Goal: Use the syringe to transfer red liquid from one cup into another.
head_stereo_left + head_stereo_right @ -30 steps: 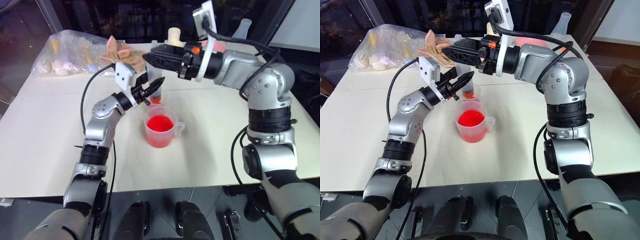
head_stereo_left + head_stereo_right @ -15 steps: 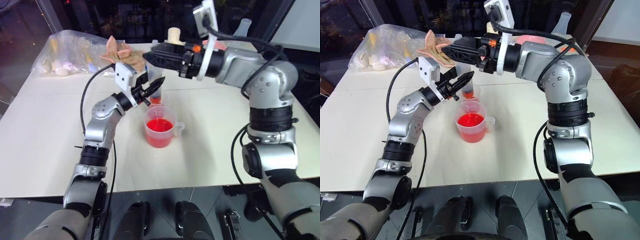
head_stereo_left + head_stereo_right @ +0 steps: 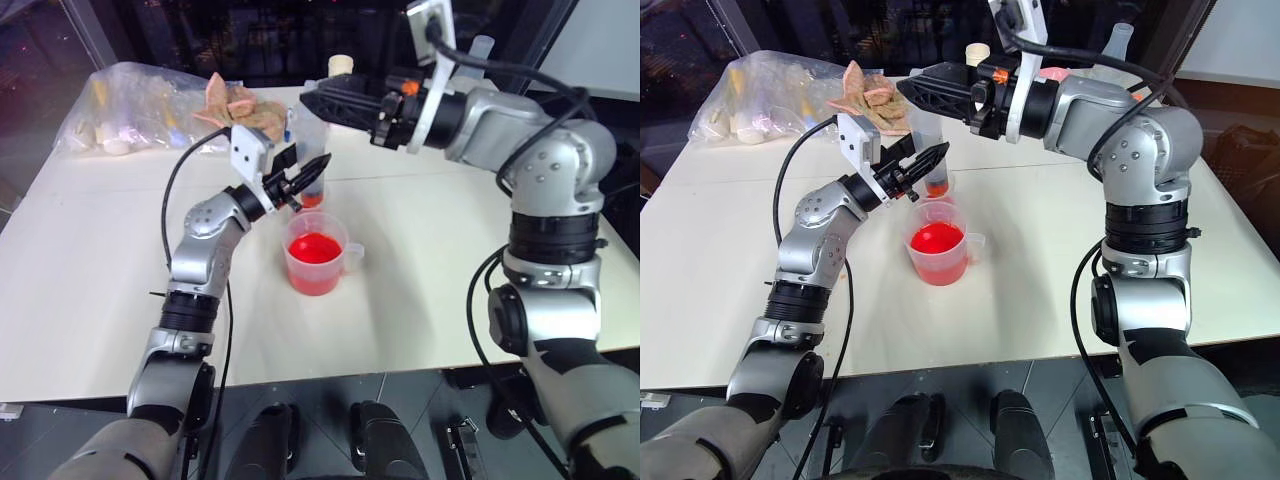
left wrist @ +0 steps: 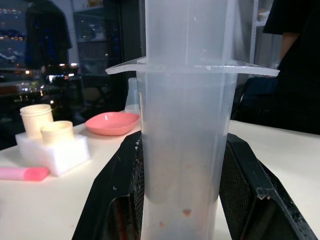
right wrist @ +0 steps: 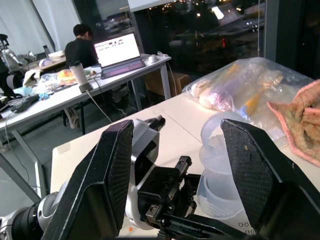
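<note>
The clear syringe stands upright with my left gripper shut on its barrel; in the left wrist view the barrel sits between the black fingers. Its lower end hangs over the small handleless cup, which holds a little red at the bottom. Just in front stands the handled measuring cup, part full of red liquid. My right gripper is open, level and pointing left, just above the syringe's top. From the right wrist view the plunger top lies partly behind the right-hand finger.
A plastic bag of items and a pinkish cloth lie at the table's back left. A pink bowl and a white block with two small cups sit farther back. A person sits at a laptop beyond the table.
The head views have shifted a little. My right gripper has moved a little to the right and up; my left gripper, the syringe and the cups keep their places.
</note>
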You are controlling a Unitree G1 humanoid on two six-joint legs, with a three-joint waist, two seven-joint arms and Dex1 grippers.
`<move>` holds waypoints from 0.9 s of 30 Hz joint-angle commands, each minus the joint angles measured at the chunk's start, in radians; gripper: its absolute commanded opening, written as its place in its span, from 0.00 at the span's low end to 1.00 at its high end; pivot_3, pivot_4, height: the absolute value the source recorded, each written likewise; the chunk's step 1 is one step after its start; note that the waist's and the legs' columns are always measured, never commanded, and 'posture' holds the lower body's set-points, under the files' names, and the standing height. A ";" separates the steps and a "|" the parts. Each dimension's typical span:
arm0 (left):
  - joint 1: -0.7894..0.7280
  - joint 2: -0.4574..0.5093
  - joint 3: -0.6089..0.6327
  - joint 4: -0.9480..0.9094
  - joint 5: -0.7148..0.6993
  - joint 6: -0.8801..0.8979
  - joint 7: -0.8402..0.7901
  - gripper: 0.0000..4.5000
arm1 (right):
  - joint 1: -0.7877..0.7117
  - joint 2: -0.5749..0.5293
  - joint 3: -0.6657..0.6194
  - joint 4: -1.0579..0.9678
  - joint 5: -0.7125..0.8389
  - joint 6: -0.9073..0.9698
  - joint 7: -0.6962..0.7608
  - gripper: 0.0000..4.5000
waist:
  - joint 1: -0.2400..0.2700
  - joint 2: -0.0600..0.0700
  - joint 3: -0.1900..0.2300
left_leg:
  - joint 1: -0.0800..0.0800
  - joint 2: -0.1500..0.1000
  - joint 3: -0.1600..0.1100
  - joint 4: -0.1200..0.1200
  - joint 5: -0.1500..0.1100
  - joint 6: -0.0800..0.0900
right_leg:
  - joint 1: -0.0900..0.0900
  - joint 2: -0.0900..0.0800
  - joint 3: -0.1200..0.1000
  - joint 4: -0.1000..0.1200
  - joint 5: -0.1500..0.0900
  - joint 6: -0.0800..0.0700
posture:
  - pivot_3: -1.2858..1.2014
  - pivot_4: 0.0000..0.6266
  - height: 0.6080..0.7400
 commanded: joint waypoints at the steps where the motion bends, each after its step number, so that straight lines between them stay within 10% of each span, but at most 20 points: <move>1: -0.020 0.000 0.009 -0.064 -0.007 -0.009 0.005 0.33 | -0.020 0.009 -0.003 0.006 -0.012 -0.033 0.023 0.64 | 0.001 0.000 0.000 | 0.000 0.000 0.000 0.000 0.000 0.000 | 0.000 0.000 0.000 0.000 0.000 0.000 | 0.52 0.24 1.00; 13: -0.007 0.006 0.008 -0.075 -0.006 -0.006 0.014 0.33 | -0.049 0.062 0.034 0.058 -0.049 -0.061 0.075 0.64 | -0.001 0.000 0.000 | 0.000 0.000 0.000 0.000 0.000 0.000 | 0.000 0.000 0.000 0.000 0.000 0.000 | 0.52 0.24 1.00; 20: -0.010 0.007 0.008 -0.076 -0.006 -0.002 0.016 0.33 | -0.080 0.097 0.059 0.111 -0.086 -0.078 0.100 0.03 | 0.002 0.000 0.000 | 0.000 0.000 0.000 0.000 0.000 0.000 | 0.000 0.000 0.000 0.000 0.000 0.000 | 0.52 0.24 1.00; 27: -0.016 0.008 0.013 -0.088 -0.010 0.013 0.022 0.33 | -0.097 0.119 0.091 0.190 -0.148 -0.118 0.138 0.01 | -0.001 0.000 0.000 | 0.000 0.000 0.000 0.000 0.001 -0.001 | 0.000 0.000 0.000 0.001 0.000 0.000 | 0.52 0.24 1.00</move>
